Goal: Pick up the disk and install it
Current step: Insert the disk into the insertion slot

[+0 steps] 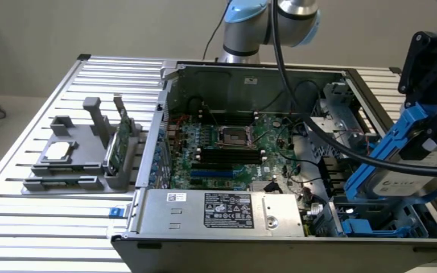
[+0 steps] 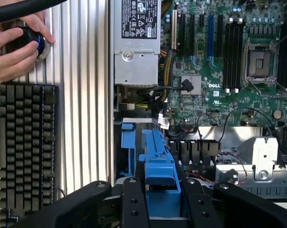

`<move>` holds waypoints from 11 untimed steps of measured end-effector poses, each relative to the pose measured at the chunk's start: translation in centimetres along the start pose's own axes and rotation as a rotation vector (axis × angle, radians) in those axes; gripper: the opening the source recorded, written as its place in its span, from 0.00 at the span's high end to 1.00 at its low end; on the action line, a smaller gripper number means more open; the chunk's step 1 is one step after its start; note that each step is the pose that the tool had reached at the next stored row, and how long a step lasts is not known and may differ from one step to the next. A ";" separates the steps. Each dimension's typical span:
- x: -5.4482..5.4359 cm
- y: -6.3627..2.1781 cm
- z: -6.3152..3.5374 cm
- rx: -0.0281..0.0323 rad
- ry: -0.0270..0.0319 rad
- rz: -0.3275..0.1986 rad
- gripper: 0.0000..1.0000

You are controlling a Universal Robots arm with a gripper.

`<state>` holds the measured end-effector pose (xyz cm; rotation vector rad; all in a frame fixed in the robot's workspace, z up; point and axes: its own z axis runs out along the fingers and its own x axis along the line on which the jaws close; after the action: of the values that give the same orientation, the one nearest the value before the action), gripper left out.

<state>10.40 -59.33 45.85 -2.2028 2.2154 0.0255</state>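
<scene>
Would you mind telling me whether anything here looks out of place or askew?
The disk sits tilted in the gripper above the drive bay, not seated. A thick black cable crosses the open computer case. A person's hand is on a round knob beside the keyboard.

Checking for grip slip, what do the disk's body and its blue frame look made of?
The disk: body probably metal, silver-grey with a dull sheen under a white printed label. Its blue carrier: probably moulded plastic, uniform bright colour, smooth, ribbed edges.
</scene>
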 end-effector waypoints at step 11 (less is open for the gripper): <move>0.1 0.19 1.46 0.0028 -0.0001 0.013 0.67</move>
<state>10.20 -59.37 44.39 -2.1867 2.2287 0.0227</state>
